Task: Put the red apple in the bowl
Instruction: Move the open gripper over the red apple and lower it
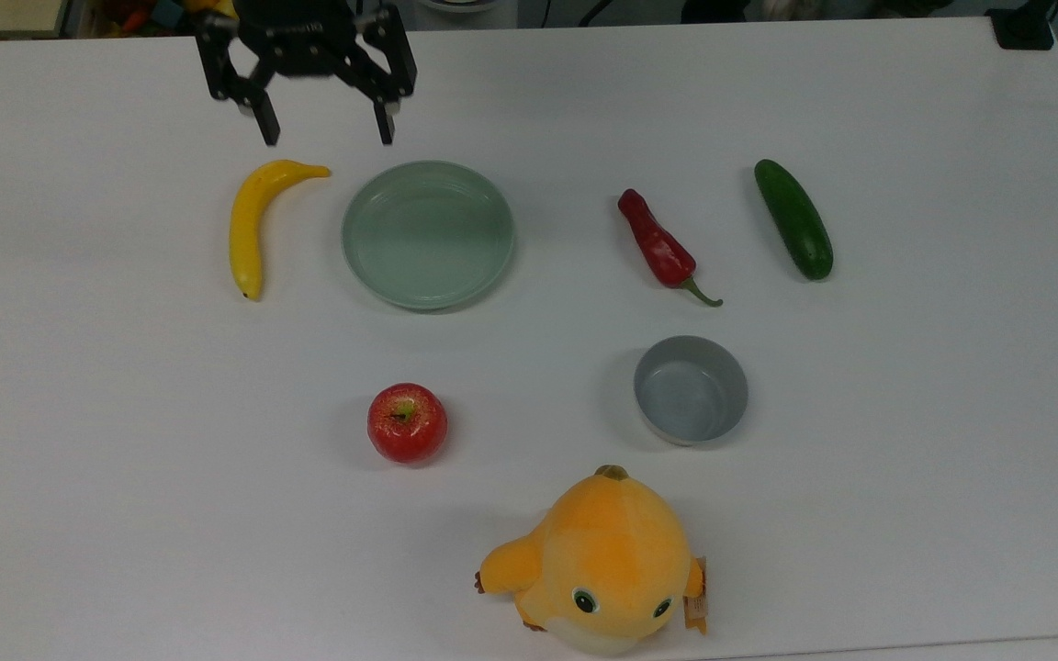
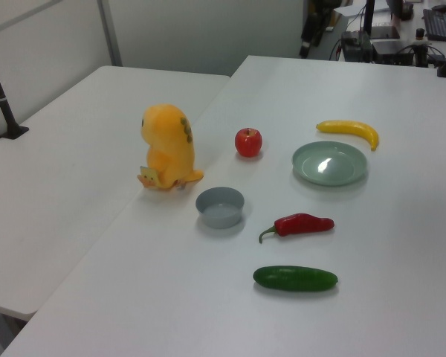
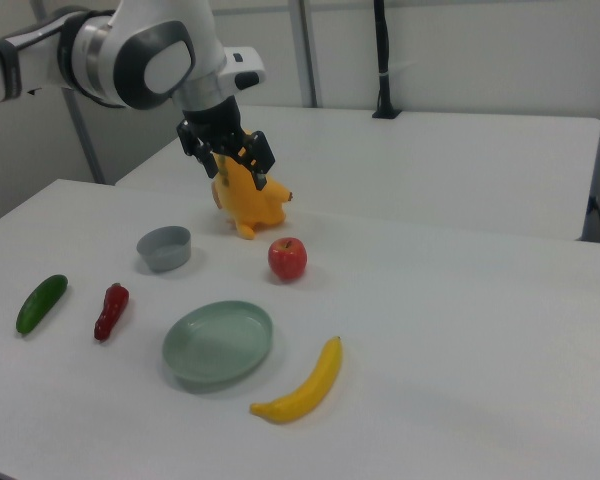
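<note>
— Apple count? One red apple (image 1: 407,423) on the table (image 1: 906,514), well apart from the pincer (image 1: 326,136), whose fingers stand spread and empty.

— And the rest? One grey bowl (image 1: 691,389), one green plate (image 1: 428,234) and one banana (image 1: 253,223) just below the pincer in the top view, one chili (image 1: 664,247), one cucumber (image 1: 793,218), one plush toy (image 1: 601,560).

— Differences? The right view shows the arm (image 3: 130,55); the left view perhaps a dark sliver of it.

1. White table (image 1: 906,514); all items lie apart.
2. Top view's upper row, left to right: banana (image 1: 253,220); pale green plate (image 1: 428,233); chili pepper (image 1: 660,246); cucumber (image 1: 793,218).
3. Below: red apple (image 1: 407,423); grey bowl (image 1: 691,389), empty; orange plush toy (image 1: 604,562) nearest the bottom edge.
</note>
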Motion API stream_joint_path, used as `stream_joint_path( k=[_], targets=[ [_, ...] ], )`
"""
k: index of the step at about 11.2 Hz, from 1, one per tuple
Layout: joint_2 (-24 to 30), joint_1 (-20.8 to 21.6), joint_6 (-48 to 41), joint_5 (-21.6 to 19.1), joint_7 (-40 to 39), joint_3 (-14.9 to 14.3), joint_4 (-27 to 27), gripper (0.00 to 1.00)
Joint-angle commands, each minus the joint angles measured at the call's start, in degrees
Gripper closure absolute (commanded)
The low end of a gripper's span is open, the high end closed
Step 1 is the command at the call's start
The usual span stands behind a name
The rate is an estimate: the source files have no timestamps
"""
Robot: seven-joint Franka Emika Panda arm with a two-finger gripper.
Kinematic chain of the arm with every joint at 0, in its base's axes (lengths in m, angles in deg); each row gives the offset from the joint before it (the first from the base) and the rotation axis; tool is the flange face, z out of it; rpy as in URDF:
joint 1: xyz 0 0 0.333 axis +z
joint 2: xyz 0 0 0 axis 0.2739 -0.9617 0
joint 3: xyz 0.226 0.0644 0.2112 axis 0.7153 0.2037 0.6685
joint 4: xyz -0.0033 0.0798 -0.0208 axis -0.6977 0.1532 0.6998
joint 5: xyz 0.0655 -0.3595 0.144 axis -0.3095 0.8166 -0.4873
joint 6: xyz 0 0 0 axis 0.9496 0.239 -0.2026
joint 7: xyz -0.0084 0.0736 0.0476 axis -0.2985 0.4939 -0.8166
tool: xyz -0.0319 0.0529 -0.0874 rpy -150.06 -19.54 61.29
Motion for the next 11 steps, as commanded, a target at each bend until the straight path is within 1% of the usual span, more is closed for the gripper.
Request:
stream_joint_path(
  k=[1, 3, 4, 5, 6, 9, 11],
  targets=[
    [-3.6, -2.8, 4.1, -0.4, 3.2, 4.6, -1.0, 0.0],
    [-6.1, -2.7, 8.3, 0.0, 3.4, 5.2, -1.2, 0.0],
    [-8.3, -2.6, 10.0, 0.8, 3.0, 5.2, -1.7, 0.0],
    [-11.2, -2.1, 11.7, 2.4, 3.4, 5.3, -3.5, 0.0],
    [-12.6, -2.0, 13.8, 3.2, 4.0, 5.2, -3.8, 0.0],
    [-17.4, -1.9, 23.0, 3.5, 5.8, 5.6, -3.8, 0.0],
    [-20.5, -1.9, 28.5, 6.7, 6.6, 6.2, -3.8, 0.0]
  ],
)
